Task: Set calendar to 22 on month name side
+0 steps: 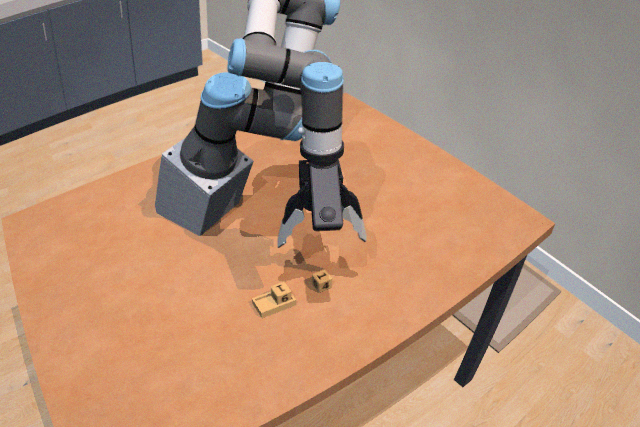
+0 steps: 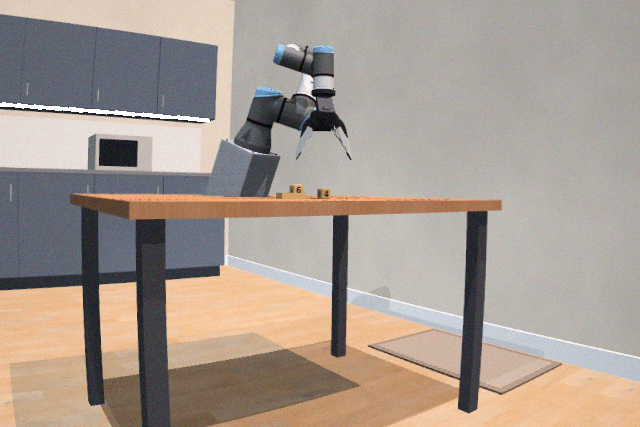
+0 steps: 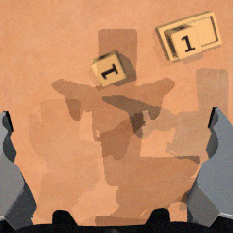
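Note:
A small wooden tray [image 1: 273,300] lies on the table with one number cube [image 1: 281,291] in its right slot, 1 on top and 6 on the side. The tray also shows in the wrist view [image 3: 189,35], with its cube [image 3: 185,44]. A second cube [image 1: 321,280] sits loose on the table just right of the tray, 1 on top and 4 on the side; in the wrist view [image 3: 111,69] it is turned slightly. My gripper [image 1: 322,233] hangs wide open and empty well above the table, behind the loose cube. It also shows in the exterior view [image 2: 323,147].
The robot's grey base block [image 1: 201,189] stands on the table behind the tray. The table's front right edge [image 1: 429,324] is a short way beyond the cubes.

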Robot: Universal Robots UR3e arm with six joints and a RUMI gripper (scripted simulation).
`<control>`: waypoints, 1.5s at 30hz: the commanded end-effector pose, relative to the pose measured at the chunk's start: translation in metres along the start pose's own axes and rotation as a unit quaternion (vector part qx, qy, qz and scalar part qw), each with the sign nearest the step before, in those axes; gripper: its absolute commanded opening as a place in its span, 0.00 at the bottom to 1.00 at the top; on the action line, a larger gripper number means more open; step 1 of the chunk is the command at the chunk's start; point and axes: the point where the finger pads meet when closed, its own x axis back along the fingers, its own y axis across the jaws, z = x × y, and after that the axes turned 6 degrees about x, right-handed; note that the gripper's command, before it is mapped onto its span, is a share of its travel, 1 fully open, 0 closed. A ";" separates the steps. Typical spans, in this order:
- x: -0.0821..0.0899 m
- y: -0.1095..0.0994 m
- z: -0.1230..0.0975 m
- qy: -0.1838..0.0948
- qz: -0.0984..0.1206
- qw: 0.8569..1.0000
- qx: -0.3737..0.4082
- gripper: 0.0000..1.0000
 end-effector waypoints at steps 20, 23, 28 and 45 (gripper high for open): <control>-0.004 0.002 0.000 0.004 -0.006 0.933 -0.361 1.00; -0.005 0.002 -0.001 0.004 -0.006 0.920 -0.393 1.00; -0.006 0.001 -0.002 0.004 -0.005 0.894 -0.448 1.00; -0.007 0.000 -0.004 0.005 -0.004 0.841 -0.541 1.00</control>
